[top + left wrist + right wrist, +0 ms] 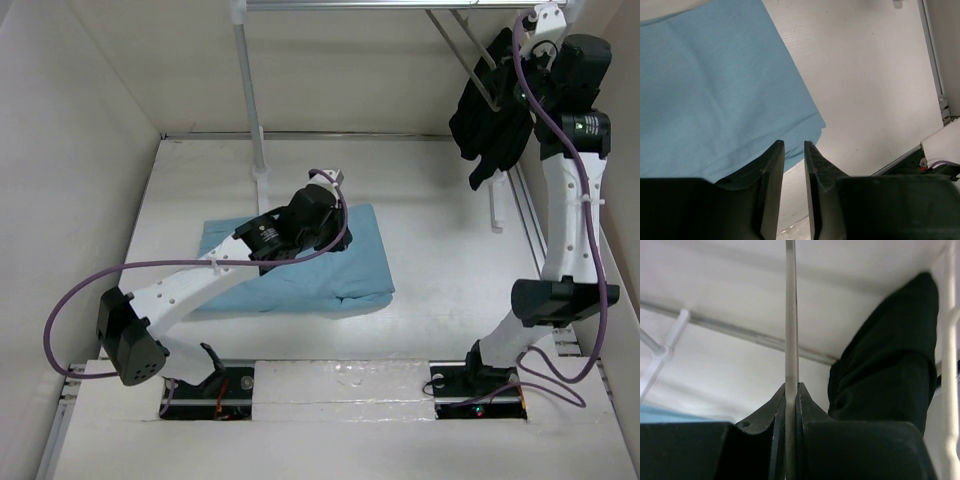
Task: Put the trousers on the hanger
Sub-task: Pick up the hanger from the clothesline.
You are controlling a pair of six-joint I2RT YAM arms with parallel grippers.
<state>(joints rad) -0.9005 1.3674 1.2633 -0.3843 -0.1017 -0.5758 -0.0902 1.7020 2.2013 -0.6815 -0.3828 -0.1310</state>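
At centre left of the top view, the trousers [355,265] are seen folded flat on the table [450,270]. The left fingers [775,160] are held slightly parted and empty above them. At upper right, the hanger [791,315] is clamped between the right fingers [807,407], beside a black garment [495,120].

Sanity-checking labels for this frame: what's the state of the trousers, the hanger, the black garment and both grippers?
trousers: folded, lying flat on the table, not held.
hanger: thin bar pinched in the right gripper, no trousers on it.
right gripper: shut on the hanger, raised up by the rack.
left gripper: slightly open, empty, over the trousers' edge.
black garment: hanging at the rack, not gripped.
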